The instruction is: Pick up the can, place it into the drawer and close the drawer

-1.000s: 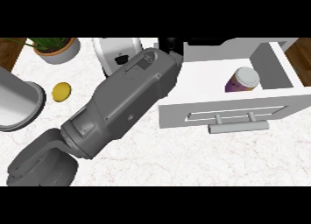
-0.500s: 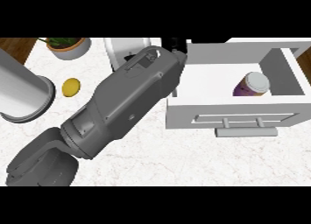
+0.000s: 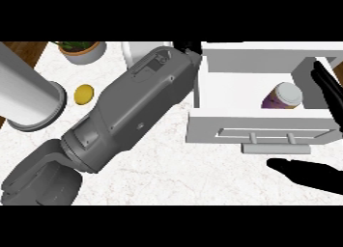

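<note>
The can (image 3: 282, 95), purple with a pale lid, lies inside the open white drawer (image 3: 238, 82) near its right wall. The drawer's front panel with its bar handle (image 3: 270, 138) faces me. My right hand (image 3: 334, 103) enters at the right edge, open: straight black fingers run alongside the drawer's right end, and the thumb (image 3: 309, 174) stretches out below the front panel. My left forearm (image 3: 131, 116) crosses from lower left to the drawer's back left corner. Of the left hand (image 3: 187, 47) only a black tip shows there.
A large white cylinder (image 3: 21, 96) lies at the left edge. Beside it is a small yellow object (image 3: 84, 93), and a potted plant (image 3: 81, 49) stands behind. A white container (image 3: 136, 52) peeks out behind my left forearm. Wooden floor shows past the counter's left edge.
My right hand has come into view at the right edge beside the drawer front. The can stays in the drawer. The left forearm keeps its pose while the view shifts slightly.
</note>
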